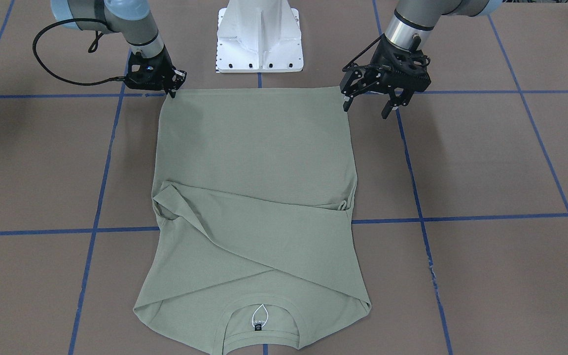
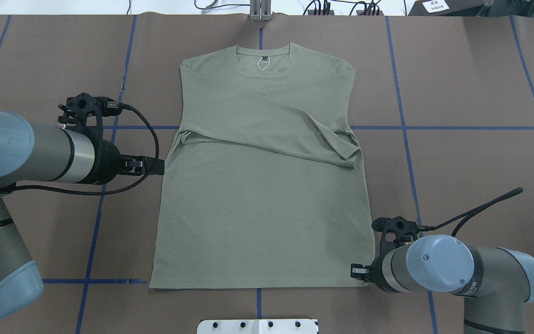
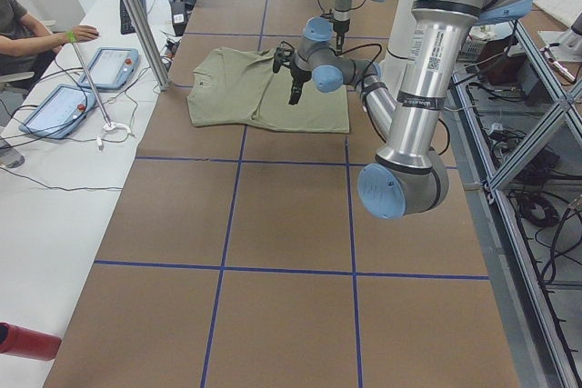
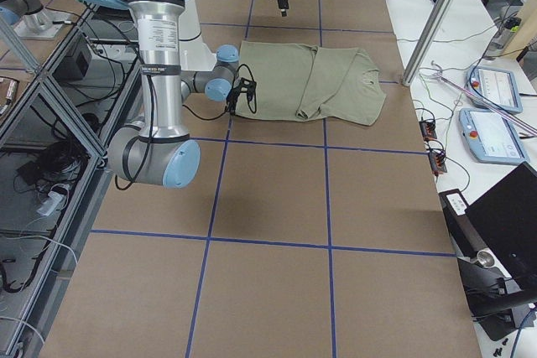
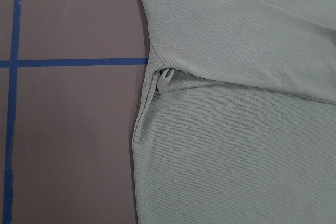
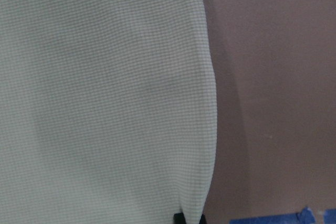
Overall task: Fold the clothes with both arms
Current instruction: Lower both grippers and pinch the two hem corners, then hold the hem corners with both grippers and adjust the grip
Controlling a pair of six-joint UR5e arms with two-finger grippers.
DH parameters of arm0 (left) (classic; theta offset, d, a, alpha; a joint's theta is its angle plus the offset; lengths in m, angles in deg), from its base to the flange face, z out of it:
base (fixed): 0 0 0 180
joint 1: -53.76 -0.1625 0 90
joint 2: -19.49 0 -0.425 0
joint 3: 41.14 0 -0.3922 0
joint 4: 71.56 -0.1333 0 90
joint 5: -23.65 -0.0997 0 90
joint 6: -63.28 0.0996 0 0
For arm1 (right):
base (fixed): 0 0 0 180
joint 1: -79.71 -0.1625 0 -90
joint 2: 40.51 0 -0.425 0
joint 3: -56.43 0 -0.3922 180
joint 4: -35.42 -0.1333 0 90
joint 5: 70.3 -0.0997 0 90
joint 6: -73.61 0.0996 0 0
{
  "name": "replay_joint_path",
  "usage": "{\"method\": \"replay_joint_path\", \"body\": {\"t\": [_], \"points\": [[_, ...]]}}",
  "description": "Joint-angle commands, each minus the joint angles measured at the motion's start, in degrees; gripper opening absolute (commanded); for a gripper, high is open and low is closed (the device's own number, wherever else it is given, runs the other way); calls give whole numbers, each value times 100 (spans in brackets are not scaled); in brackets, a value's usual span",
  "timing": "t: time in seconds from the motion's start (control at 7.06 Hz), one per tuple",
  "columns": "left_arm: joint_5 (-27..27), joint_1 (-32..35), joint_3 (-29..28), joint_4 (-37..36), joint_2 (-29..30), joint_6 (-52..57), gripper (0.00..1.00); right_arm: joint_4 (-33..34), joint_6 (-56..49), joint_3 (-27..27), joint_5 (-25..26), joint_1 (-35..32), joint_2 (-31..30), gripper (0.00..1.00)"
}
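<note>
We find bare table [image 1: 486,158] on both sides of the shirt [image 1: 254,148]; the white pedestal [image 1: 259,39] stands beyond the robot-side edge.

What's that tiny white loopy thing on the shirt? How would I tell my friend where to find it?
On the brown table with blue tape lines lies a green shirt. Go to its neck end, farthest from the robot's white base; inside the collar, a white loop is attached to a small dark label. It is the only white, teardrop-shaped thing on the plain green cloth.
</note>
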Motion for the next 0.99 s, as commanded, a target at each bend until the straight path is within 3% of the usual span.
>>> {"method": "replay_joint_path", "body": {"t": [0.0,0.14,0.42,0.85], "points": [[-8,-52,-9,-9,-44,-86,100,-9,140,198,42,-7,-9,0],[-35,-305,-140,-9,-61,-757,100,-44,194,364,8,-16,8,0],[-445,-1471,-203,-17,-141,-2050,100,-44,203,568,51,-112,17,0],[-483,-2134,-316,-70,-439,-2836,98,-44,203,586,43,-218,17,0]]}}
